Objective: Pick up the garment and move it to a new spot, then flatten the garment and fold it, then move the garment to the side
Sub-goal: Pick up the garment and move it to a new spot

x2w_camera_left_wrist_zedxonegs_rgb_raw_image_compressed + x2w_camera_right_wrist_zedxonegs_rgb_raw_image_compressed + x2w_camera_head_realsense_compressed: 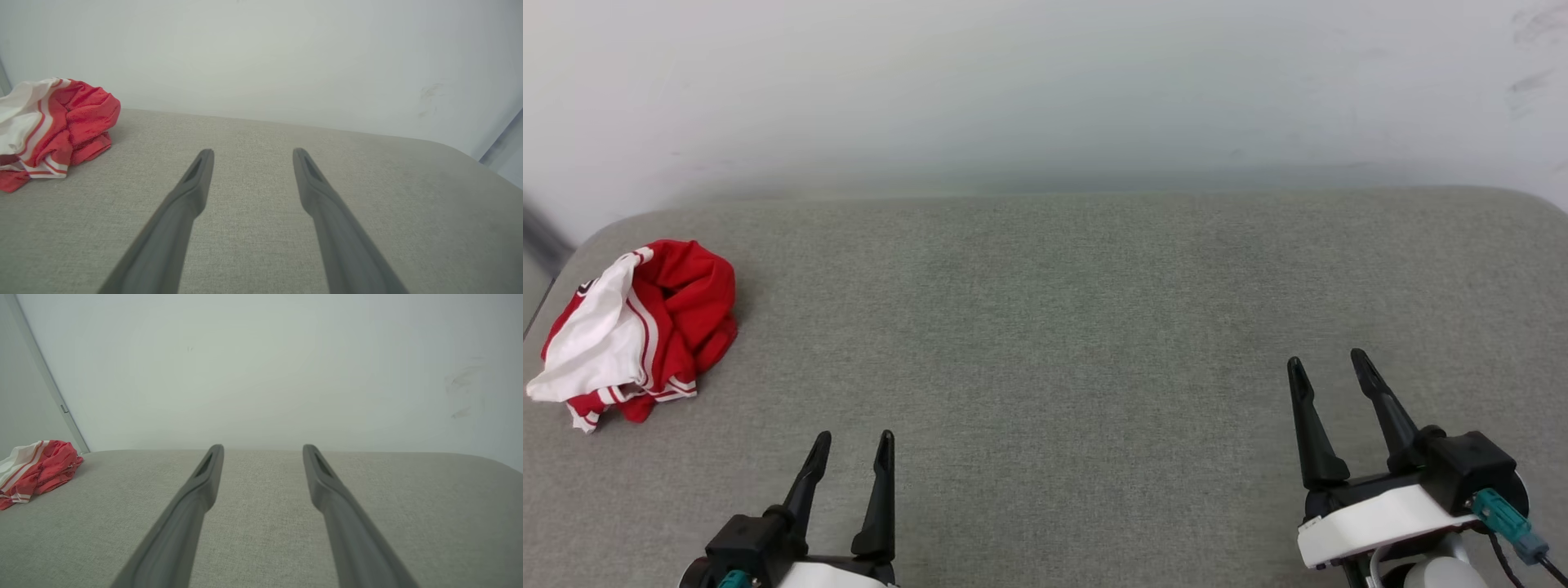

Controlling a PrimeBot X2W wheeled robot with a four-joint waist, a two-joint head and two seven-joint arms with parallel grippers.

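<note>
Head view: a crumpled garment (pixel 637 327), red with a white panel and red-white striped trim, lies in a heap at the far left of a grey fabric-covered surface (pixel 1045 367), close to that surface's rounded left corner. A plain white wall (pixel 1045 82) rises behind the surface, with faint scuff marks (pixel 1531 49) at its upper right. The left gripper (pixel 855 437) sits at the lower left, both dark fingers pointing away from the robot, jaws spread wide with nothing between them. It is nearer the garment than the other gripper, yet clearly apart from it. The right gripper (pixel 1326 359) sits at the lower right, fingers angled slightly leftward, jaws likewise spread wide and holding nothing. A teal connector (pixel 1507 523) projects from its wrist housing.

Left wrist view: the two fingers frame bare grey fabric. The garment rests at the upper left, bunched, its red folds uppermost on the right and its white panel on the left.

Right wrist view: the fingers again frame bare fabric. The garment appears small at the left edge, well apart from this gripper, near a pale vertical wall strip (pixel 45 375).
</note>
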